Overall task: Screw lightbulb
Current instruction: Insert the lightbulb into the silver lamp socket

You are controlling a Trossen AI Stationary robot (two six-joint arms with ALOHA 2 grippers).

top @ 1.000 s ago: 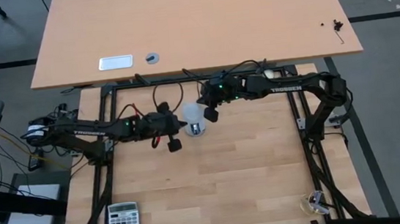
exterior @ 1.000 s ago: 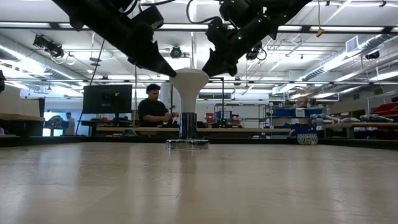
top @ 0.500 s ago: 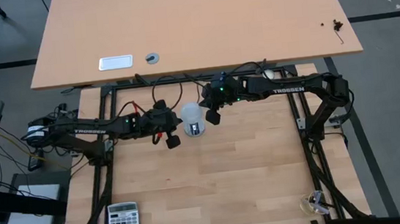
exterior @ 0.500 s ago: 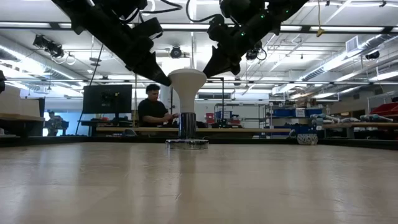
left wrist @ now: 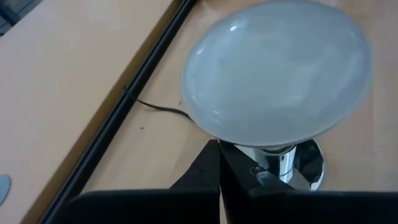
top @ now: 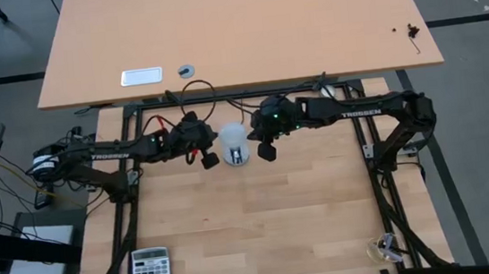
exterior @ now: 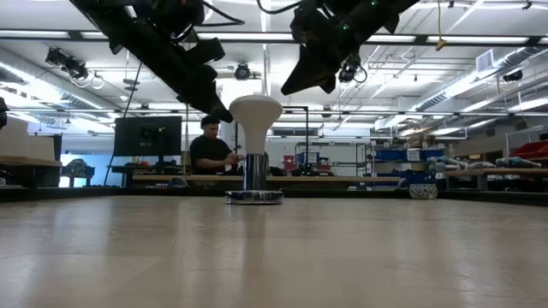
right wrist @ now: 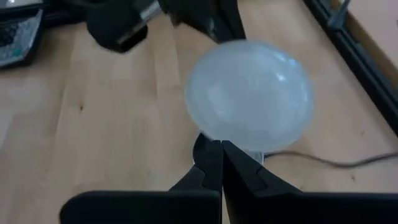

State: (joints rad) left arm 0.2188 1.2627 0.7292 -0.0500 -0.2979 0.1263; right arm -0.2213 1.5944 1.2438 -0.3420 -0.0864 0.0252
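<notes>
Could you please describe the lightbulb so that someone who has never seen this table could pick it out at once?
Start at the light wooden slatted table and look to the middle of its far edge, between the two dark arms. There the white frosted, dome-topped lightbulb stands upright on a round silver metal socket base. It is the only white rounded thing there; the grey calculator lies flat at the near left corner.

lightbulb (exterior: 255, 111) frosted white, matt; socket base (exterior: 253, 196) shiny chromed metal (mirror-like); table (top: 306, 212) pale wood, smooth

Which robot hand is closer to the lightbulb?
Left. The left hand sits right against the lightbulb, seeming to touch its dome. The right hand hangs a little off its other side, higher up.
</notes>
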